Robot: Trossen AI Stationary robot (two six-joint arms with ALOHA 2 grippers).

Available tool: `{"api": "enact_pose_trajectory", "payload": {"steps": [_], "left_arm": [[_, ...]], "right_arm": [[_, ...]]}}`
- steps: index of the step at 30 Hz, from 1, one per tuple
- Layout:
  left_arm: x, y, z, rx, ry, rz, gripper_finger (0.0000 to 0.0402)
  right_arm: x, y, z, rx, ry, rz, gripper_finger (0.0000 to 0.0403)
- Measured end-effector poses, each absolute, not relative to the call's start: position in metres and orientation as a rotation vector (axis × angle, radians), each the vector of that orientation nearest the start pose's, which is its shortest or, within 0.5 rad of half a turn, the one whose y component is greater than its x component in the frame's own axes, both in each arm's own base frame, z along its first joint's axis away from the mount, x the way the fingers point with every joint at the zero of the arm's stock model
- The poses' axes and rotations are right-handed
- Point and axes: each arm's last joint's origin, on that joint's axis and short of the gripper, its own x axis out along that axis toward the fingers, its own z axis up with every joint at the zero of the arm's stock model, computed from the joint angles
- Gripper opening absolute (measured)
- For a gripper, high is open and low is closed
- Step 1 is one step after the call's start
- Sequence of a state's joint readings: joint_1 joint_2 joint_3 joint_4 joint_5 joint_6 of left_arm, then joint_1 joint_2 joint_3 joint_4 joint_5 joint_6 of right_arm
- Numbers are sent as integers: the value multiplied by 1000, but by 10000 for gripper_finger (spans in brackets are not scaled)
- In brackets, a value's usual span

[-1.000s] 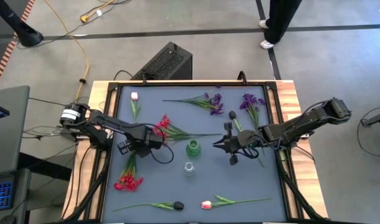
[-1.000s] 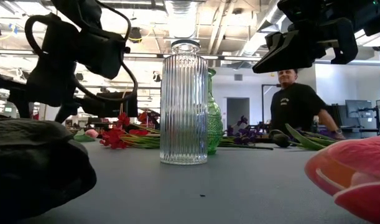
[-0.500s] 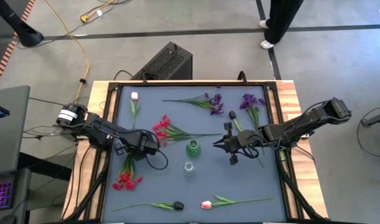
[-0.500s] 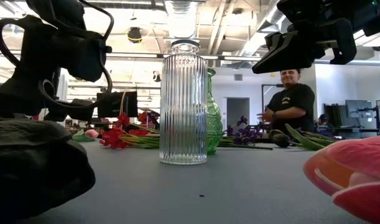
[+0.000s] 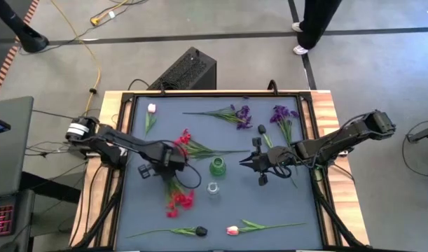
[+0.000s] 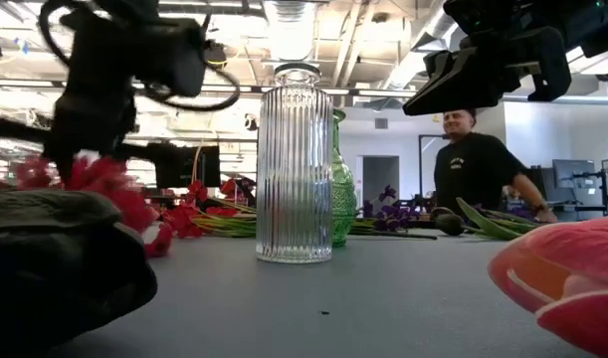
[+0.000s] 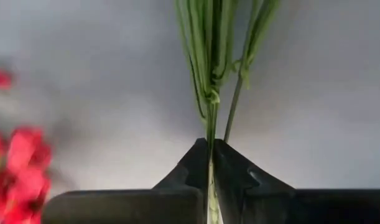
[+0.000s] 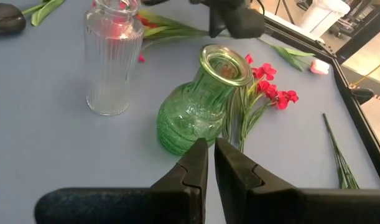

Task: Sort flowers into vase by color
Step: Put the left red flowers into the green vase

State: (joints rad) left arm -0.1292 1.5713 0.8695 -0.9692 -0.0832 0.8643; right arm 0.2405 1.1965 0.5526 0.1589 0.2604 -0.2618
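Note:
My left gripper (image 5: 174,162) hovers just left of the green vase (image 5: 217,166) and is shut on a red flower, whose blossoms (image 5: 178,201) trail toward the near edge. A second red flower (image 5: 189,145) lies flat on the table, left of the green vase. The clear ribbed vase (image 5: 213,188) stands upright just nearer than the green one. My right gripper (image 5: 244,163) waits slightly open to the right of the green vase (image 8: 199,106), above the table, touching nothing. My left gripper pinches the red flower's green stems (image 7: 209,127) between its two fingers (image 7: 193,168). The stems and leaves fan out beyond the fingertips. The blossoms (image 6: 95,184) hang to one side, toward the near edge; whether they clear the table I cannot tell.
A pink-white tulip (image 5: 151,112) and two purple flowers (image 5: 235,113) (image 5: 282,115) lie near the far edge. A dark tulip (image 5: 261,129) lies by my right arm. Another dark tulip (image 5: 198,231) and a pink tulip (image 5: 233,229) lie near the near edge. A person (image 6: 473,164) stands beyond the table.
My left gripper dipped toward the red flower lying at the table's near left, took hold of its stems and carried it right toward the vases. The flower left its place on the table; its blossoms now trail just left of the clear vase.

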Motion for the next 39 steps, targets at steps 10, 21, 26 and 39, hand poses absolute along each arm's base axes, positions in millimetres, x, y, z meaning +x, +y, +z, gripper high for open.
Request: {"api": "enact_pose_trajectory", "payload": {"steps": [10,21,26,39], "left_arm": [[239,-18,230,770,1303,-511,0],[203,-23,314,644,728,-335,0],[200,-22,343,615,412,-245,0],[207,-9,304,275,-343,-65,0]], "right_arm": [[235,50,205,-376,471,42,57],[235,50,206,-375,468,41,57],[235,50,206,-375,468,40,57],[235,51,205,-378,472,45,57]]}}
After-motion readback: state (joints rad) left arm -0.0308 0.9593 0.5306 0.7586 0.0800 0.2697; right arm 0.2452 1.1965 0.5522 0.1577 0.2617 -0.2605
